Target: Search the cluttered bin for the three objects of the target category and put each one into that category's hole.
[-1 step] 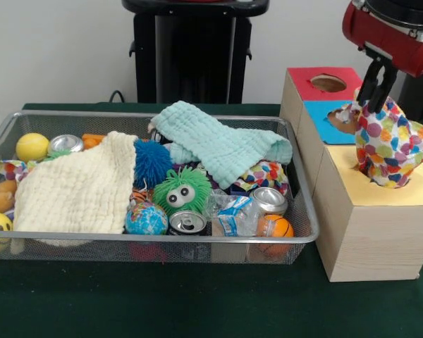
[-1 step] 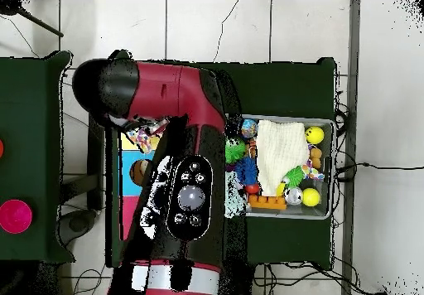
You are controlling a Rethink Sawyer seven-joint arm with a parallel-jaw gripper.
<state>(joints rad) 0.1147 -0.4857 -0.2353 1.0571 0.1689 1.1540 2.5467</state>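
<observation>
Kid: Basket [image 1: 7,130] first, it's the biggest thing! It's made of wire and full of stuff.

Helper: Yes. Its wire walls stand up all round, so the arm has to go in from above. Room is tight in there. Right of it sits the wooden box [image 1: 370,232], with a red hole far back, a blue one in the middle and a yellow one nearest.

Kid: Where's the spotty cloth [image 1: 395,144]?

Helper: Bunched up over the yellow hole, partly down in it, I think. The gripper [image 1: 376,88] is pinching its top.

Kid: Is it heavy?

Helper: It looks light, soft and floppy. It won't break, but it can catch on the hole's edge. Pinching a fold near the top is best, so it hangs down.

Kid: More cloths?

Helper: A cream cloth [image 1: 77,186] lies on the left, and a mint cloth [image 1: 222,144] lies at the far side, draped over toys. Both are soft too. Grab a raised fold.

Kid: And the little things?

Helper: A green fuzzy toy [image 1: 181,191], cans [image 1: 188,222] and balls [image 1: 32,146], packed close.
</observation>
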